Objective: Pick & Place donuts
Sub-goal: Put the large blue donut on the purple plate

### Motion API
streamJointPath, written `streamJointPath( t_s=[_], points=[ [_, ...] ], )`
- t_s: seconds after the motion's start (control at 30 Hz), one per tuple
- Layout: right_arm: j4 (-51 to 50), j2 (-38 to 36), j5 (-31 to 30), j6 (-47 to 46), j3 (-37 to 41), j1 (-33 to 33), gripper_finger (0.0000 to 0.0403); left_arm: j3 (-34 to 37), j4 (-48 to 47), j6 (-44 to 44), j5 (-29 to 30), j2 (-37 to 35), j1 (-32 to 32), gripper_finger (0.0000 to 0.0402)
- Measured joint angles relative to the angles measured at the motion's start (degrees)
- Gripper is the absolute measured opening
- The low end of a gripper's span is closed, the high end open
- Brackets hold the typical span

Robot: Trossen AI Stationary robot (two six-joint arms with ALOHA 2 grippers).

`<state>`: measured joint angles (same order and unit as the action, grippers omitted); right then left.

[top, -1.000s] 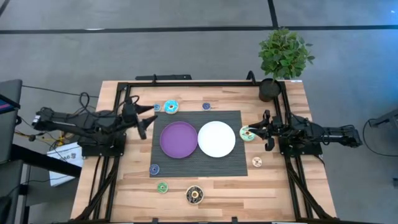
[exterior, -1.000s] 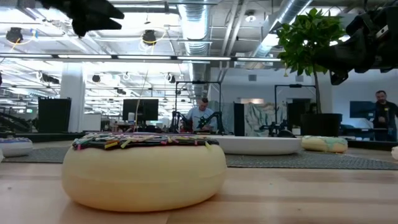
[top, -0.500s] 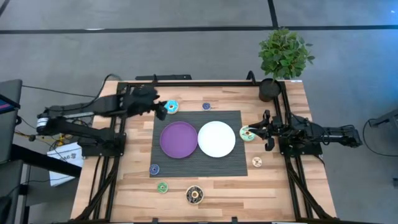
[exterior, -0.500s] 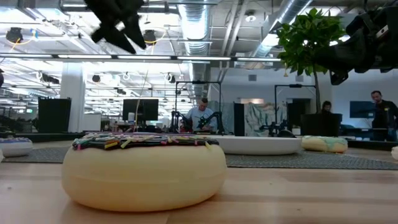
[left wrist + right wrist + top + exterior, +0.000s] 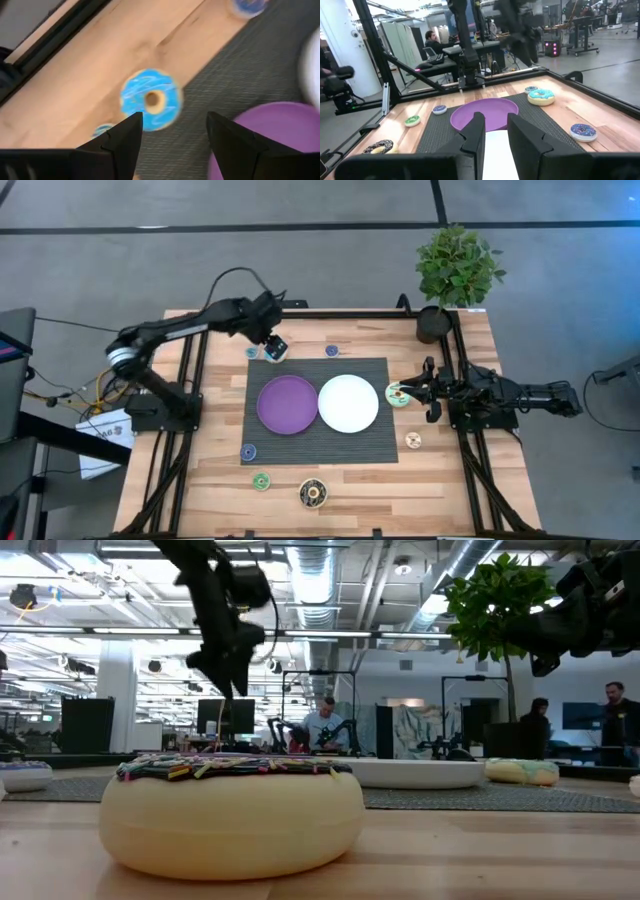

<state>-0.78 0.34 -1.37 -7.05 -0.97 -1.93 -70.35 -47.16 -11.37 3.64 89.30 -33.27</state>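
Note:
My left gripper hangs open above the cyan donut, which lies flat at the dark mat's far left corner. In the left wrist view its two fingers stand either side of the cyan donut without touching it. My right gripper waits open at the table's right side, next to a green-and-cream donut. Other donuts lie flat on the wood: a small purple-blue one, a cream one, a blue one, a green one and a dark brown one.
A purple plate and a white plate sit side by side on the dark mat. A potted plant stands at the far right corner. Black rails run along the table's left, right and far edges. People move in the room behind.
My left arm has swung from the table's left edge toward the far edge and rightward, ending over the cyan donut, and its gripper has tipped to point down at it. My right arm and all the donuts have stayed put.

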Motion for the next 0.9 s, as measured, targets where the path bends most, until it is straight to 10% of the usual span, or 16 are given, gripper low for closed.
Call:
streamJointPath(
  t_s=[0.4, 0.9],
  points=[
    [-0.02, 0.02, 0.00, 0.00, 0.00, 0.00, 0.0073, -13.72, -9.51, 13.92, 0.30, 19.43, -4.97, 0.0212],
    [0.00, 0.00, 0.01, 0.00, 0.00, 0.01, 0.0073, -14.10, -9.84, 20.72, -0.89, 22.42, -8.78, 0.0212]
  ],
)
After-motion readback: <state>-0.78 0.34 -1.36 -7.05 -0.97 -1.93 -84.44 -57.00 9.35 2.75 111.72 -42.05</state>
